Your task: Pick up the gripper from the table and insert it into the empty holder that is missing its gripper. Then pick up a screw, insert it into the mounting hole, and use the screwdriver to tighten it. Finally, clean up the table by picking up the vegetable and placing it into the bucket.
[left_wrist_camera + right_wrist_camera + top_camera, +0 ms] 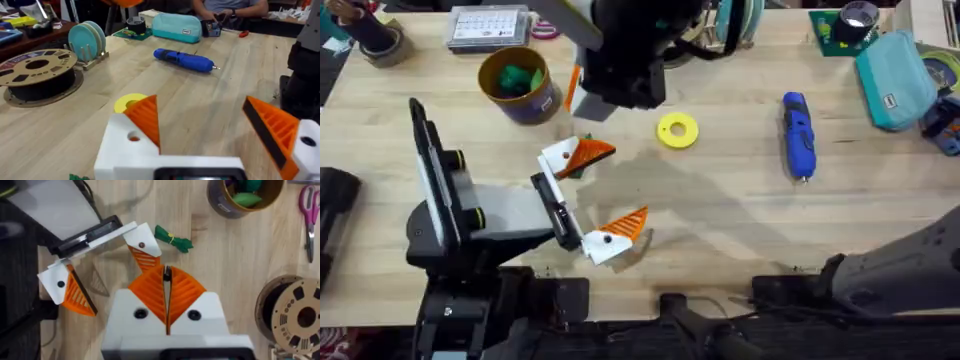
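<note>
My left gripper [628, 182] is held open above the table, and both of its white holders carry an orange ribbed pad. The far holder [137, 234] shows a small reddish spot at its mounting hole, with its orange gripper [146, 260] under it. My right gripper [166, 274] hangs just above that finger, its orange pads shut on a small dark screw [166, 272]. Beside the far holder lies the dark green vegetable [172, 239]. The bucket [542, 100] stands behind it with bright green lumps inside. The blue screwdriver [798, 135] lies to the right.
A yellow disc [677, 130] lies between the left gripper and the screwdriver. A teal pouch [893, 80] and a tape roll [857, 20] sit at the back right. A brown filament spool [295, 315] and pink scissors [309, 215] are near the bucket.
</note>
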`<state>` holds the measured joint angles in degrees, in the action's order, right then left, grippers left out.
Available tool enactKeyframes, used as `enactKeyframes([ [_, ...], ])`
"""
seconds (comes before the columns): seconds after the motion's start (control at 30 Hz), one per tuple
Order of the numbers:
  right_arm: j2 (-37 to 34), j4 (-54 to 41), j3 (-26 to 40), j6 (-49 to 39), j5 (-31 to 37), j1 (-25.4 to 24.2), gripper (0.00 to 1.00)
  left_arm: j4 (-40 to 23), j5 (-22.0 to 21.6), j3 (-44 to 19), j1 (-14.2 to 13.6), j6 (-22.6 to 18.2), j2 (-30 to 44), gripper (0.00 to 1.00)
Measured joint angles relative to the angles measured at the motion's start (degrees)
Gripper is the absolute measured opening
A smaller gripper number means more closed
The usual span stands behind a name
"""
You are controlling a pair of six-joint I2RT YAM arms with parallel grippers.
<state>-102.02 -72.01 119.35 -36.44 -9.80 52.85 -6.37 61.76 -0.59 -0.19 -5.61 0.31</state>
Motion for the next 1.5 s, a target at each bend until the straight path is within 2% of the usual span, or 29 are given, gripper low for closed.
enactKeyframes([
  [0.27,0.0,-0.1,0.0,-4.4,-0.7,2.6,0.007,0.0,0.0,0.0,0.0,0.0,0.0,0.990],
  [0.57,0.0,-1.5,0.0,-6.9,-3.4,2.8,0.006,0.0,0.0,0.0,0.0,0.0,0.0,0.990],
  [1.5,-1.2,-2.6,0.0,-7.3,-3.6,2.8,0.006,0.0,0.0,0.0,0.0,0.0,0.0,0.990],
])
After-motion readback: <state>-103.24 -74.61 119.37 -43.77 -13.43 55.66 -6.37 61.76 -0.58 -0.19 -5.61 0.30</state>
